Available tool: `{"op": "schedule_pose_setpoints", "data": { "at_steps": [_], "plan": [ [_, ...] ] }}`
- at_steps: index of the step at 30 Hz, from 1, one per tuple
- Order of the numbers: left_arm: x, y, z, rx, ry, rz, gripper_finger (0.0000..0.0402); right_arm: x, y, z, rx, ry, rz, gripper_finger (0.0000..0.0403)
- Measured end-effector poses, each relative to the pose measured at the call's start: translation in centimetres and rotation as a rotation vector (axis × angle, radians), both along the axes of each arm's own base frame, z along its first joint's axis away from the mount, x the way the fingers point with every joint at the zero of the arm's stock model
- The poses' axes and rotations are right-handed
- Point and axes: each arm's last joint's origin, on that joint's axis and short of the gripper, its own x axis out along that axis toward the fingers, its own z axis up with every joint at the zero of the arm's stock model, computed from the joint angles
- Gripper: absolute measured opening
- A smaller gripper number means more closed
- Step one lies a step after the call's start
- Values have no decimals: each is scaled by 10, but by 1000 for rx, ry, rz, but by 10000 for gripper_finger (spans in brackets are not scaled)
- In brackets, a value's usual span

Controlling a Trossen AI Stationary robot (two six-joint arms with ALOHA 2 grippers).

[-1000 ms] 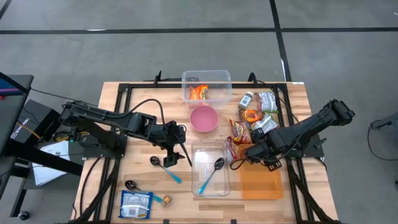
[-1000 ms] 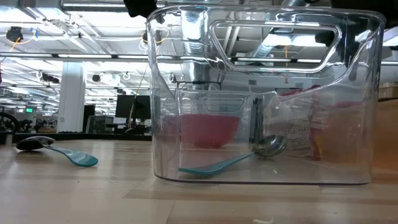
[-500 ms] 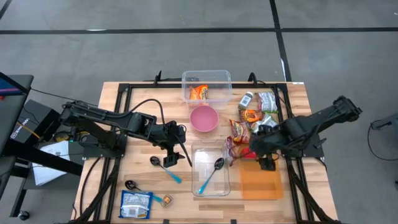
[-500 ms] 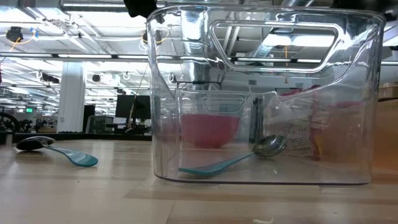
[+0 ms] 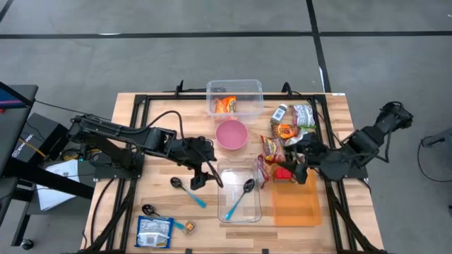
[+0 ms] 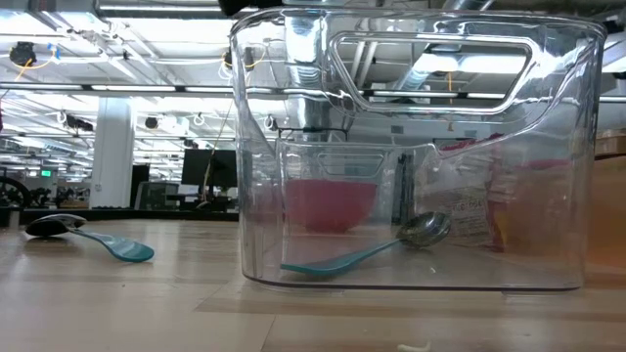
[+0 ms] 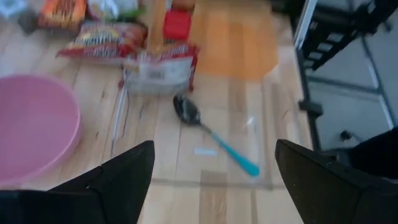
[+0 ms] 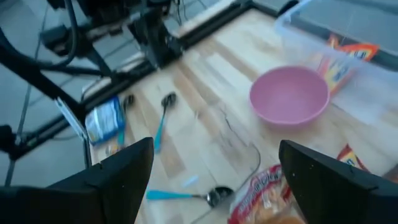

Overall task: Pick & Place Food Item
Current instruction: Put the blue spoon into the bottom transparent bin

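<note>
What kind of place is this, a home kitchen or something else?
Probably a robotics lab or workshop, not a kitchen. The wooden table carries a black metal frame and stands on a grey concrete floor. The low view shows an open ceiling with pipes and strip lights.

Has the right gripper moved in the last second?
Yes. The right gripper, open, has risen higher above the table.
</note>
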Motion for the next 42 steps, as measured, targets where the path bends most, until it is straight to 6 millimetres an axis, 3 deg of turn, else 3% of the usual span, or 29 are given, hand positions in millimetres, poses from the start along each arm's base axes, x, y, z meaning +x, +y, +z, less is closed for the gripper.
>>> {"op": "schedule_pose_setpoints", "data": {
  "at_steps": [5, 21, 35, 42],
  "plan": [
    [6, -1, 7, -22, -96, 1, 328, 1, 1, 2, -6, -30, -16, 338],
    [6, -1, 7, -36, -92, 13, 328, 2, -2, 1, -26, -16, -25, 338],
    [-24, -5, 13, -133, 39, -54, 328, 2, -2, 1, -40, -11, -19, 338],
    [-30, -8, 10, -212, 116, 28, 328, 2, -2, 1, -39, -12, -17, 338]
  ]
}}
